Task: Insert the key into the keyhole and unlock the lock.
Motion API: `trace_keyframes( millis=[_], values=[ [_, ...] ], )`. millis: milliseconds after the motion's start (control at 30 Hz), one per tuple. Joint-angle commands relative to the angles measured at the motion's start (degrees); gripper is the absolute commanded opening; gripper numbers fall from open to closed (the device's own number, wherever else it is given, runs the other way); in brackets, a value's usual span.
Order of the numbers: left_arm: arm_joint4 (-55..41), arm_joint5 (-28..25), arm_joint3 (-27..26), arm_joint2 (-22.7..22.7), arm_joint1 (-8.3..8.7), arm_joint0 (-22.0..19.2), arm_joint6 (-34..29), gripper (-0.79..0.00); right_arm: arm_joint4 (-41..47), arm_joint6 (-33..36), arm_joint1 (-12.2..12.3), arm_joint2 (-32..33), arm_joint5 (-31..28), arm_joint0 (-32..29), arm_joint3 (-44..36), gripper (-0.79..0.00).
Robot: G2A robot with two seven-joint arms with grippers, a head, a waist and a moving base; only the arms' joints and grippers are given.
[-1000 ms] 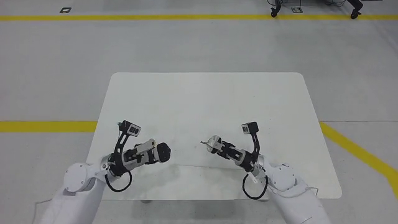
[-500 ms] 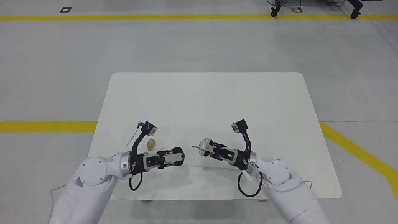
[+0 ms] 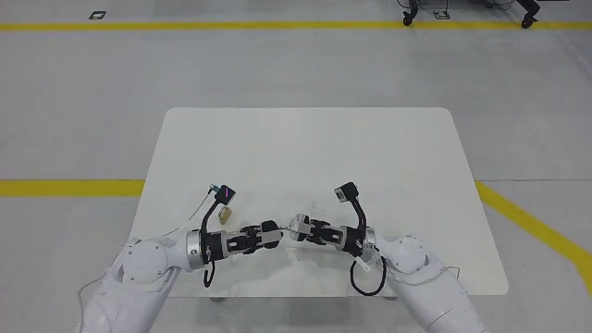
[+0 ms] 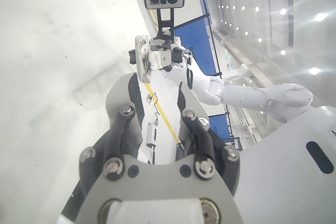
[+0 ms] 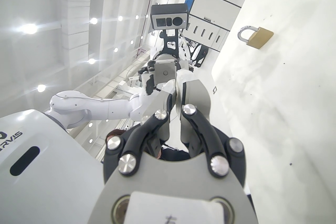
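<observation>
A brass padlock (image 3: 224,213) with a silver shackle lies flat on the white table (image 3: 370,148); it is also on the tabletop as the padlock (image 5: 258,37) in the right wrist view. My left gripper (image 3: 269,231) hovers near the table's front middle, to the right of the padlock, open with nothing between its fingers (image 4: 136,96). My right gripper (image 3: 299,228) faces it almost tip to tip, shut on a thin silvery key (image 3: 292,229) that pokes out toward the left gripper. In the right wrist view the pads (image 5: 181,93) are pressed together and hide the key.
The table's front edge runs just below both grippers. A yellow floor line passes on either side of the table. Carts and cables stand far off on the floor beyond the table.
Both arms swung inward. The left gripper moved right, away from the padlock, and the right gripper moved left with the key, so the two tips now almost meet.
</observation>
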Motion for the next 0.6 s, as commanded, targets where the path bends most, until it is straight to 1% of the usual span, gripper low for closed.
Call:
trace_keyframes(
  millis=[0, 100, 167, 200, 367, 467, 567],
  values=[
    [1.0, 0.3, -0.2, 0.1, 0.06, 0.1, 0.9, -0.554, 0.0, 0.6, 0.0, 0.0, 0.2, 0.2, 0.2, -0.785],
    [2.9, 0.8, -0.6, 0.4, 0.14, 0.3, 2.4, -0.554, 0.1, 1.2, 0.0, 0.1, 0.3, 0.3, 0.3, -0.785],
    [4.5, 1.4, -0.8, 0.7, 0.20, 0.3, 3.3, -0.591, 0.4, 1.5, 0.1, 0.3, 0.3, 0.3, 0.3, -0.785],
    [5.2, 1.6, -1.0, 0.8, 0.21, 0.4, 3.9, -0.597, 0.5, 1.7, 0.1, 0.4, 0.3, 0.3, 0.2, -0.785],
    [5.7, 2.0, -1.4, 1.4, 0.29, 0.5, 5.0, -0.591, 0.6, 2.3, 0.1, 0.4, 0.5, 0.3, 0.0, -0.785],
    [5.7, 2.0, -1.4, 1.6, 0.37, 0.5, 5.2, -0.634, 0.6, 2.4, 0.0, 0.2, 0.8, 0.3, 0.1, -0.785],
    [5.4, 2.1, -1.4, 1.6, 0.44, 0.6, 5.5, -0.650, 0.5, 2.5, -0.1, 0.0, 1.0, 0.5, 0.2, -0.785]
  ],
)
